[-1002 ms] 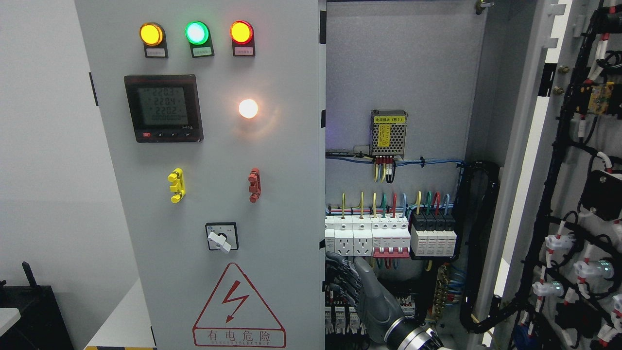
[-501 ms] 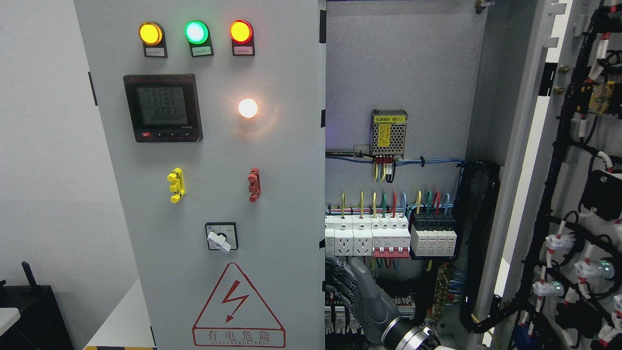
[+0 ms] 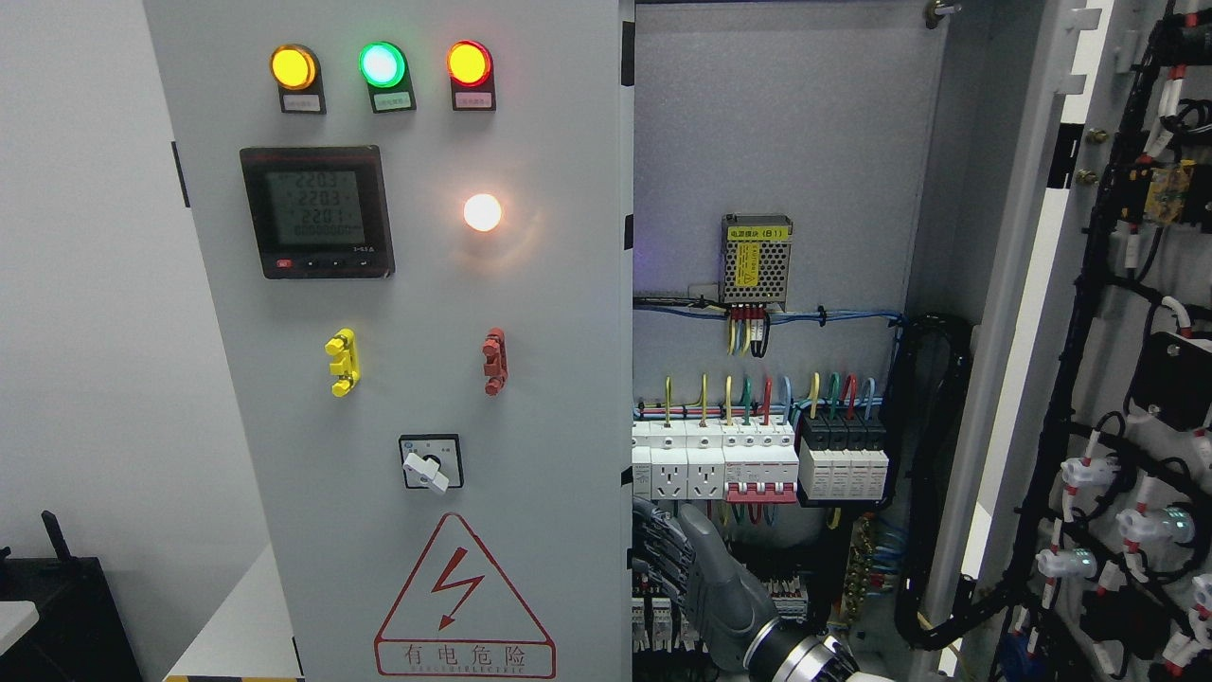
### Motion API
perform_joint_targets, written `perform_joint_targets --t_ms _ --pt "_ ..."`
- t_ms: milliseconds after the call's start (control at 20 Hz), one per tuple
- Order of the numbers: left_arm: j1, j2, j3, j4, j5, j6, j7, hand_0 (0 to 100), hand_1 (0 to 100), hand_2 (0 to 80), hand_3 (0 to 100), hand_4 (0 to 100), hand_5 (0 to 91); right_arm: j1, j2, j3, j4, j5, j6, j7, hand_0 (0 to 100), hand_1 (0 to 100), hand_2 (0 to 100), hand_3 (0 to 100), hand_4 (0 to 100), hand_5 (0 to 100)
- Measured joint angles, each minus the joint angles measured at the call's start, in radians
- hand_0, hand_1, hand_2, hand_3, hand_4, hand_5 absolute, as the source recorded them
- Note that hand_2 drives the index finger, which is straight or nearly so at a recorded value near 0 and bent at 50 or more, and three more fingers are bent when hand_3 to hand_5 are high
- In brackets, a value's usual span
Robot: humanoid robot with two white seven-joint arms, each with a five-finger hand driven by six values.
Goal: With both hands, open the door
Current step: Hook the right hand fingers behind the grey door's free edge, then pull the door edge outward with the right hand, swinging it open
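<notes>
1. Head view: right hand [image 3: 696, 568] comes up from 5 o'clock, fingers [image 3: 653, 549] hooked on the inner edge of the left door [image 3: 417, 379], so it's grasping that door. Right door [image 3: 1136, 379] already hangs wide open at 3 o'clock.
2. Versus a second ago, hand's shifted slightly and door's barely budged. My guess: the pull's just starting. Left hand isn't visible.

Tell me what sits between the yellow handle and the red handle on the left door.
Nothing: in the head view the grey door panel is bare between the yellow handle and red handle.
</notes>
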Motion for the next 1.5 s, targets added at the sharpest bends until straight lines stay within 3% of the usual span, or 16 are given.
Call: perform_joint_targets --t_ms 250,451,1502 --pt "0.0 0.0 0.0 0.0 0.0 0.002 0.0 0 0 0.0 0 3 0.0 -0.001 -0.003 0.001 0.0 0.0 0.005 0.004 0 0 0 0 0 0" --pt "0.0 0.0 0.0 0.0 0.0 0.003 0.0 0 0 0.0 0 3 0.0 -0.001 -0.007 0.002 0.0 -0.001 0.008 0.044 0 0 0 0 0 0" --pt "0.0 0.0 0.0 0.0 0.0 0.004 0.0 0 0 0.0 0 3 0.0 0.033 -0.031 0.018 -0.075 -0.049 0.011 0.075 0 0 0 0 0 0"
